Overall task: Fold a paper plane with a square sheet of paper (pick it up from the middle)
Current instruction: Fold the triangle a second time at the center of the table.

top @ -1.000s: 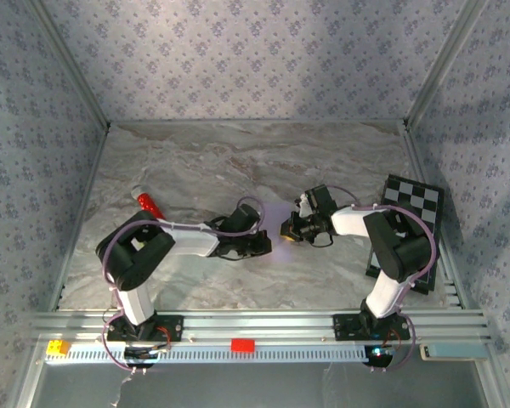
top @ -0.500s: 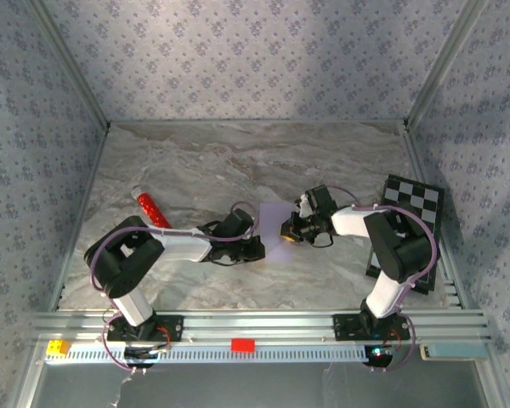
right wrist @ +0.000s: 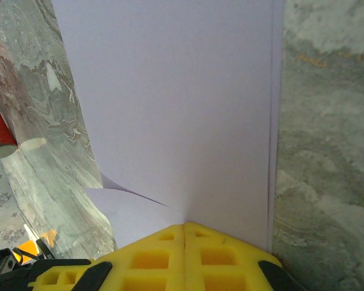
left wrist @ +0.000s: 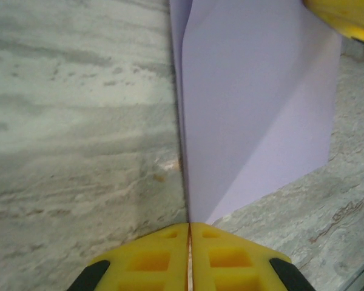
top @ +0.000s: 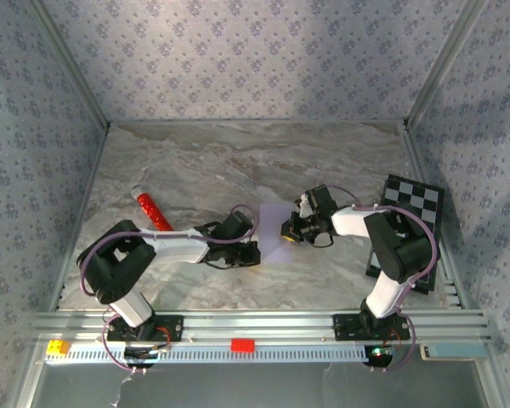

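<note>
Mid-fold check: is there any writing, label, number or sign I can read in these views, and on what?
None can be read.
lilac paper: plain, no print.
checkered board: black and white squares, no characters.
red cylinder: too small to tell whether it bears a label.
wallpaper: a repeating floral motif, no words.

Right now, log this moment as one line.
left tool: shut on paper fold | right tool: shut on paper edge | paper: partly folded, unfinished
</note>
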Controlling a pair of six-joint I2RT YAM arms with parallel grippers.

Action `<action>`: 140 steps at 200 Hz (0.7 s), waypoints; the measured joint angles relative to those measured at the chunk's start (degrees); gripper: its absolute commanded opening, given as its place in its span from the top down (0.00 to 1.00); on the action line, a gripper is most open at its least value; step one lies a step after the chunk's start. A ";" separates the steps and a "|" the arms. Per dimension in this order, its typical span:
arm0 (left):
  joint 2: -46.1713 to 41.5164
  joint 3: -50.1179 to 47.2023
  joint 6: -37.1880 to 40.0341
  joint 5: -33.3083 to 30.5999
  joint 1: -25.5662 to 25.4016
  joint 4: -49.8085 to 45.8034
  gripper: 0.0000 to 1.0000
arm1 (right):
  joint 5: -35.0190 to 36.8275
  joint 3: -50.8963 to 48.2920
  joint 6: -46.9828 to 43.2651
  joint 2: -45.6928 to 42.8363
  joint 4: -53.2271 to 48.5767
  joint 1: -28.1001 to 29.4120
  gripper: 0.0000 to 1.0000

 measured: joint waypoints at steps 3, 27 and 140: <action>-0.13 0.09 0.04 -0.13 0.00 -0.28 0.91 | 0.02 0.00 0.00 0.00 0.00 0.00 1.00; -0.92 1.60 0.72 -1.66 -0.24 -2.12 0.91 | 0.02 0.04 0.00 0.00 -0.04 0.00 1.00; 7.76 9.05 1.29 -3.13 1.11 -1.05 0.98 | 0.17 0.48 0.00 -0.26 -1.05 -0.07 0.99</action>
